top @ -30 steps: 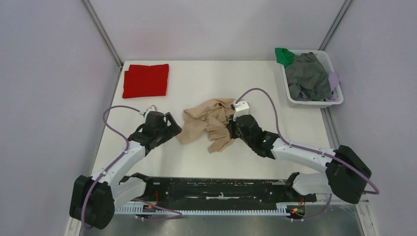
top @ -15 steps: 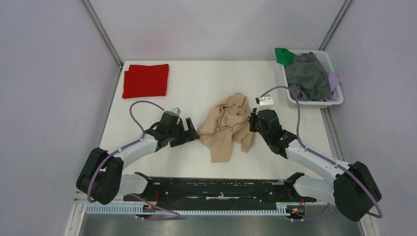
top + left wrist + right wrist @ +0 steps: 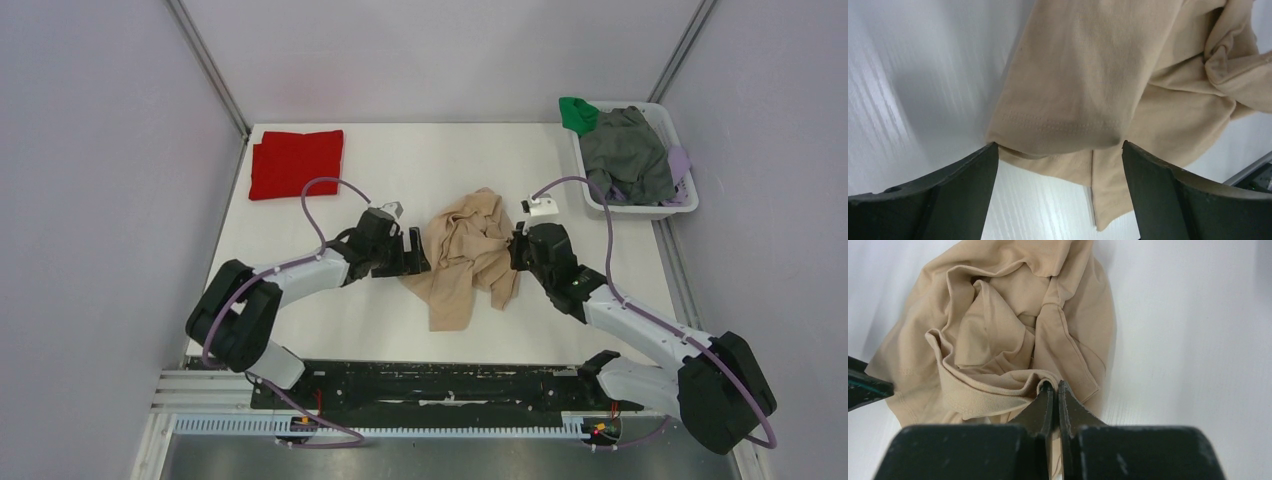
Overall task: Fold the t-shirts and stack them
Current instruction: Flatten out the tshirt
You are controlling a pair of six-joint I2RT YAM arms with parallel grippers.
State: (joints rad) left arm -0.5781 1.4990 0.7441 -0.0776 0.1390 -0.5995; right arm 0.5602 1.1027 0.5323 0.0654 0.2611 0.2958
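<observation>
beige t-shirt [image 3: 465, 250] crumpled, long axis near-to-far. your left gripper [image 3: 416, 252] gapes at its sleeve hem; right gripper [image 3: 1053, 386] pinches its ribbed edge.

Left wrist view: the beige shirt [image 3: 1108, 75] runs off the top and right edges; the table [image 3: 908, 75] at left is streak-blurred. Right wrist view: the right gripper [image 3: 1054, 386] hides the shirt's lower part.

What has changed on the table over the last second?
The right gripper, shut on the beige t-shirt, dragged it to the right, then stopped. The left gripper, open, swept right to the shirt's left edge, so a hem now lies between its fingers. The red t-shirt and the basket stayed put.
</observation>
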